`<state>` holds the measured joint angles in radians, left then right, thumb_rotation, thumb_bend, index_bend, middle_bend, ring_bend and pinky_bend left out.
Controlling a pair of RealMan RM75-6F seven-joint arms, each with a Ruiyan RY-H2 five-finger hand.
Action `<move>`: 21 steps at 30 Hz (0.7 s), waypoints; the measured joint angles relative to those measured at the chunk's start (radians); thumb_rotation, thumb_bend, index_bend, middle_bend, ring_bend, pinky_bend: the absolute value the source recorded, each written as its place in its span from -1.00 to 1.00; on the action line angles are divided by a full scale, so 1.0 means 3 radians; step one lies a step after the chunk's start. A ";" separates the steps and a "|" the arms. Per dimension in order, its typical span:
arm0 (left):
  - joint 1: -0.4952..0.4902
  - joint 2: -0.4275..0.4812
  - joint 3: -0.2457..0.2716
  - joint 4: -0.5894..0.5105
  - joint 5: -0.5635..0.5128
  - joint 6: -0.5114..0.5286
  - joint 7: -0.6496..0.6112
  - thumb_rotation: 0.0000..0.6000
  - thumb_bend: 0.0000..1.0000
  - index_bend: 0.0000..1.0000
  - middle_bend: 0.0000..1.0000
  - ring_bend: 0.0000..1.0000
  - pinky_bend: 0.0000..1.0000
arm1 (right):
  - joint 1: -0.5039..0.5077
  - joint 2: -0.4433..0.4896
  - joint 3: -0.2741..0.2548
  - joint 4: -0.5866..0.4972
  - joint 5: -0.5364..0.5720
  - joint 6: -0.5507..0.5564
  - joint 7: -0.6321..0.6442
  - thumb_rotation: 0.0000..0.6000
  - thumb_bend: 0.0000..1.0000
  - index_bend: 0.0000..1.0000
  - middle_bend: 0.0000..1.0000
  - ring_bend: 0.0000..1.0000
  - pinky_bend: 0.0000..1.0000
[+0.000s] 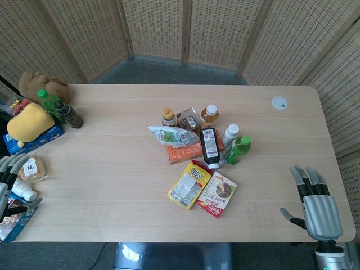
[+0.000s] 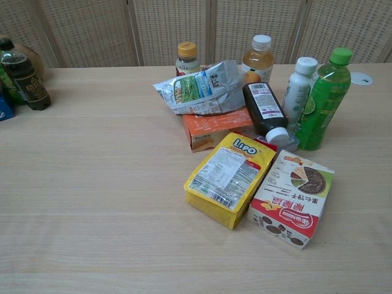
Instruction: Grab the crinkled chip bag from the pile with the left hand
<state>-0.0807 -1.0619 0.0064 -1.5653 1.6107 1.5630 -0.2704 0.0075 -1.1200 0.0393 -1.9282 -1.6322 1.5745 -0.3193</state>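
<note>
The crinkled silvery chip bag (image 1: 171,135) (image 2: 202,89) lies on top of an orange box (image 1: 181,152) (image 2: 214,128) at the left side of the pile in the table's middle. My left hand (image 1: 10,179) hangs at the far left edge of the head view, fingers apart, holding nothing, far from the bag. My right hand (image 1: 315,202) hangs open over the table's front right corner, fingers spread. Neither hand shows in the chest view.
The pile also holds a yellow snack bag (image 2: 229,177), a red and white box (image 2: 293,197), a dark bottle lying down (image 2: 265,110), a green bottle (image 2: 324,98) and several small bottles. At far left sit a yellow plush toy (image 1: 29,122), bottles and boxes.
</note>
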 measured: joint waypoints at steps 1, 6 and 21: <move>-0.0002 0.0002 -0.0003 0.0000 -0.0004 -0.0004 -0.0007 1.00 -1.00 -1.00 -1.00 -1.00 -1.00 | 0.0000 0.0000 0.0000 0.0001 0.0001 -0.0001 0.0001 1.00 -1.00 -1.00 -1.00 -1.00 -1.00; -0.0047 0.0006 -0.0040 0.0003 -0.0017 -0.0044 -0.0056 1.00 -1.00 -1.00 -1.00 -1.00 -1.00 | 0.0002 -0.0001 0.0005 0.0004 0.0013 -0.0008 -0.0002 1.00 -1.00 -1.00 -1.00 -1.00 -1.00; -0.0854 -0.0146 -0.0274 -0.0150 0.0244 -0.0820 0.0465 1.00 -1.00 -1.00 -1.00 -1.00 -1.00 | 0.0002 0.0019 0.0029 -0.0016 0.0038 0.0005 0.0029 1.00 -1.00 -1.00 -1.00 -1.00 -1.00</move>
<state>-0.3369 -1.1055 -0.0758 -1.6102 1.6840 1.3169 -0.1310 0.0080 -1.1144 0.0479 -1.9330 -1.6209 1.5761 -0.3105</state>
